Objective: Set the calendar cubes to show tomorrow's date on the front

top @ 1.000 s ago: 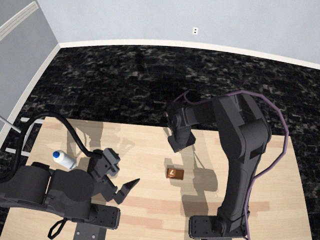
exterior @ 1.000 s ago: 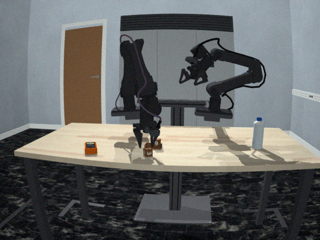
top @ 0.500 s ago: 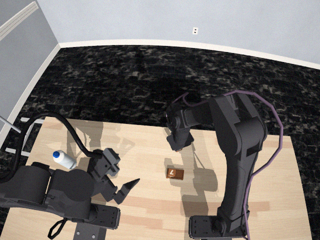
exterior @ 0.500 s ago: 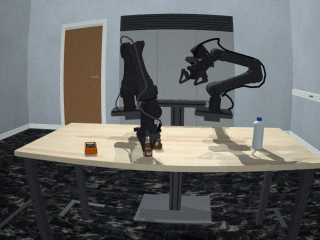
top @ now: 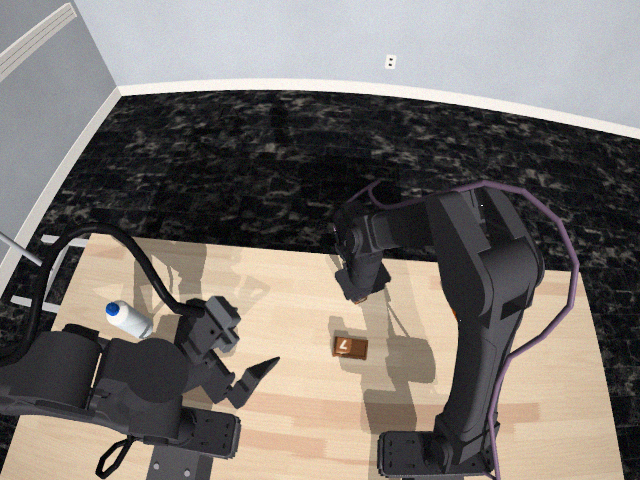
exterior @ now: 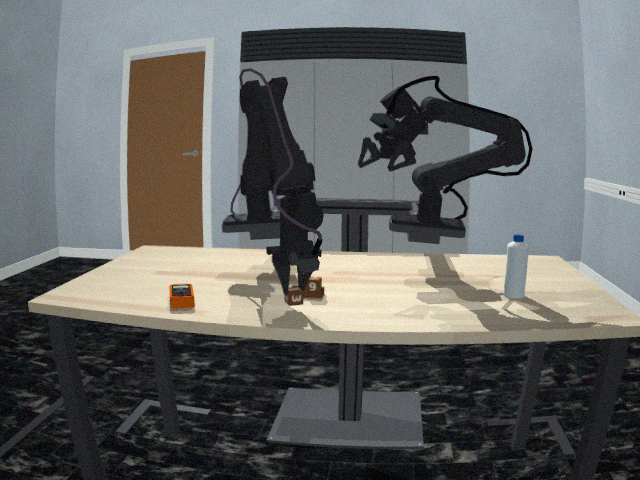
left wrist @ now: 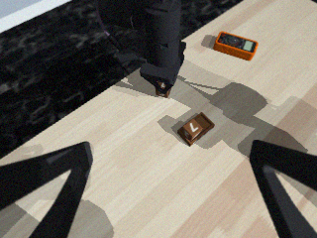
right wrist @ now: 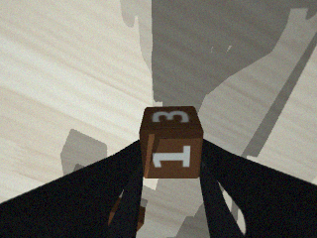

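Both arms are finished in dark charcoal, near black, with rounded housings at the joints. The left arm [top: 144,369] [exterior: 465,116] is fitted with a thick black cable [top: 108,227] [exterior: 528,136]; the right arm [top: 478,330] [exterior: 273,134] [left wrist: 163,40] is trailed by a thin purple one. Wedge-shaped, pointed fingers [exterior: 400,159] are pierced by triangular openings. Flat, dark base plates are mounted by the worktop's edge [top: 289,472], dotted with small holes.

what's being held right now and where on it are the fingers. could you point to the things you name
The loose cube [exterior: 295,296] [right wrist: 171,149], by two opposite side faces, between the right gripper's [right wrist: 171,151] fingers; its 1 and 3 faces are uncovered. The left gripper [left wrist: 168,150] holds nothing.
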Tool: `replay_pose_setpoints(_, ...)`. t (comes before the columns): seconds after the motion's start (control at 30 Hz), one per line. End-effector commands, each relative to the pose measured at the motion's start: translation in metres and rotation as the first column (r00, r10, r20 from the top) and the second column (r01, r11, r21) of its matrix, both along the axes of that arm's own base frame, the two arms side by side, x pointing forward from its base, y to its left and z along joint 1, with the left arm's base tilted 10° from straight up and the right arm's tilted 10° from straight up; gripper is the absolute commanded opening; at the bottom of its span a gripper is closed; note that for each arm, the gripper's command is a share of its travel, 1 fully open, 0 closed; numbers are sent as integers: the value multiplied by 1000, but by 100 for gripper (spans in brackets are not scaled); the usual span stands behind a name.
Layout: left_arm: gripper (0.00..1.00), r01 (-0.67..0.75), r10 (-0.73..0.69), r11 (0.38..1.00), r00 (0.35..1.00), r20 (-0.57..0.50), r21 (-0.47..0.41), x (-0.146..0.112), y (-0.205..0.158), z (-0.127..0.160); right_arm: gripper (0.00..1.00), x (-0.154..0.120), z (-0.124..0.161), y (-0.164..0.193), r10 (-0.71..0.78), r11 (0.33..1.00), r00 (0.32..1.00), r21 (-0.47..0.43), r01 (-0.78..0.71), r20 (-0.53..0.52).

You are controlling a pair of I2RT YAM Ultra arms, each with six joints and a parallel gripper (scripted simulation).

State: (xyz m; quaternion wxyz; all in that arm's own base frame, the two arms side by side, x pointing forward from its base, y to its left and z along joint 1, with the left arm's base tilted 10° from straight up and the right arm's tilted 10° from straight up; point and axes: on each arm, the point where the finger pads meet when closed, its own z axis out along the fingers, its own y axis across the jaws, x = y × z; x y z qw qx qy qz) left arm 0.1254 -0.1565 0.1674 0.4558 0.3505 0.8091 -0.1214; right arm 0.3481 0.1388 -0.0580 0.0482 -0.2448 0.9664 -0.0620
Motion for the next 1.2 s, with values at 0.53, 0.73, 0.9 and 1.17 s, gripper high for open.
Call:
replay_pose_setpoints(0.53,100,28,-29,1000,999,-40,-5,-15,-2,27,26,-73,58,4,531,846,847,-57,-530,17)
replay_pose_setpoints(0.73,100,56,-56,998,997,-55,11,-23,-3,32,26,-94,54,1,692,718,721,-81,-691,-22)
replay_pose_setpoints(0.9,100,98,-95,995,992,-78,30,-34,-4,38,26,-115,51,-3,805,584,590,-94,-806,-60)
replay_pose_setpoints(1.17,100,157,-151,986,984,-97,59,-50,-4,51,26,-130,48,-6,846,521,528,-95,-849,-79)
